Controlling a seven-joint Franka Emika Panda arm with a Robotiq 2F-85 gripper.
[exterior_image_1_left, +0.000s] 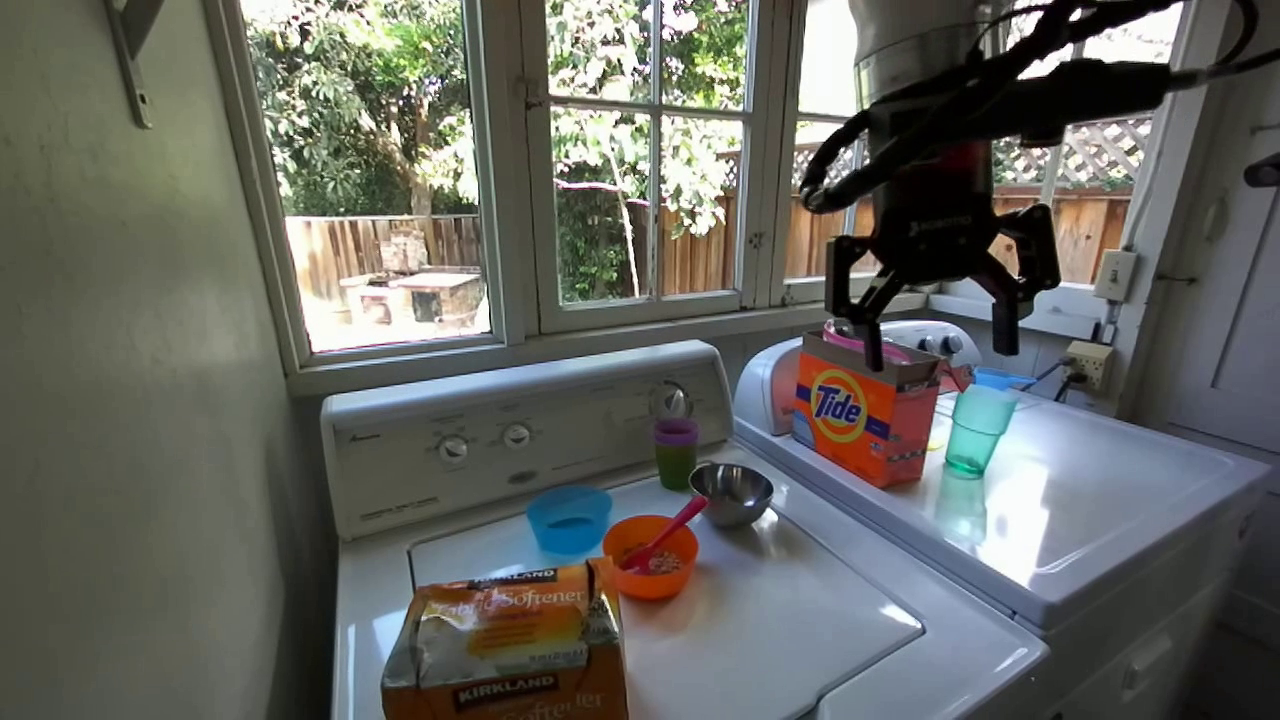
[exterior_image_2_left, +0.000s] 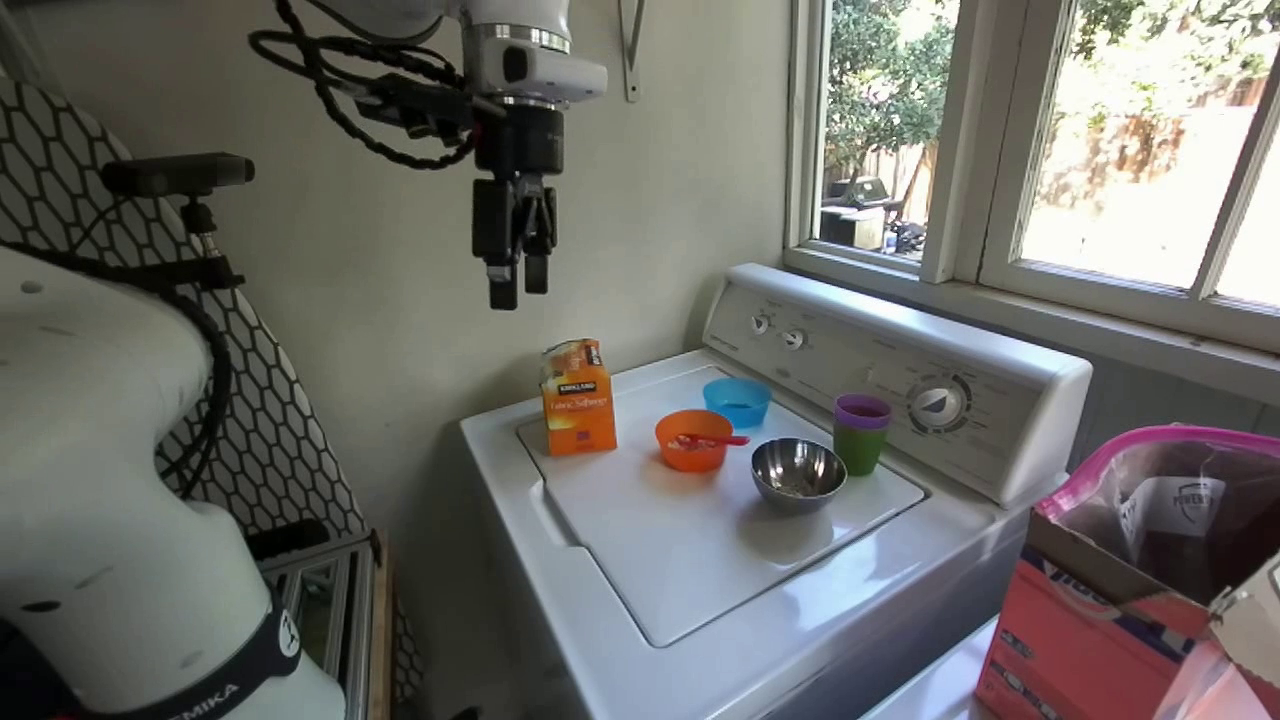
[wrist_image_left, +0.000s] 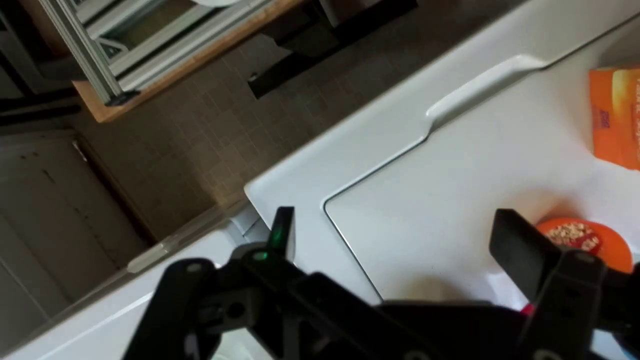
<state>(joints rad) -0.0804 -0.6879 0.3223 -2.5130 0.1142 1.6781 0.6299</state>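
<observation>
The gripper (exterior_image_1_left: 940, 356) points downward, well above a white washer lid (exterior_image_2_left: 650, 560), its fingers (wrist_image_left: 522, 255) spread wide; it holds nothing and touches nothing. The gap between the fingers runs from left to right in the wrist view. The principal relation is one of height and offset. In an exterior view the steel bowl (exterior_image_1_left: 732, 497) lies well below and to the left of the gripper; in an exterior view the orange bowl (exterior_image_2_left: 690, 458) lies below and to the right of it. In the wrist view the orange bowl appears at the right, partly behind a finger, while the steel bowl is hidden. A pink spoon (exterior_image_2_left: 722, 439) leans in the orange bowl among small pale pieces (wrist_image_left: 570, 232); its long axis runs over the rim toward the steel bowl, which stands to the right in both exterior views. Whether the handle touches the steel bowl cannot be told. A blue bowl (exterior_image_1_left: 569, 537) rests just beside the orange bowl, on its far side, and a purple-and-green cup (exterior_image_1_left: 676, 458) stands beyond the steel bowl, near the control panel (exterior_image_1_left: 590, 440). A box of fabric softener (exterior_image_1_left: 505, 640) stands at the left. On the neighbouring machine (exterior_image_1_left: 1100, 475) at the right stand a detergent box (exterior_image_1_left: 850, 445) and a green tumbler (exterior_image_1_left: 978, 435).
</observation>
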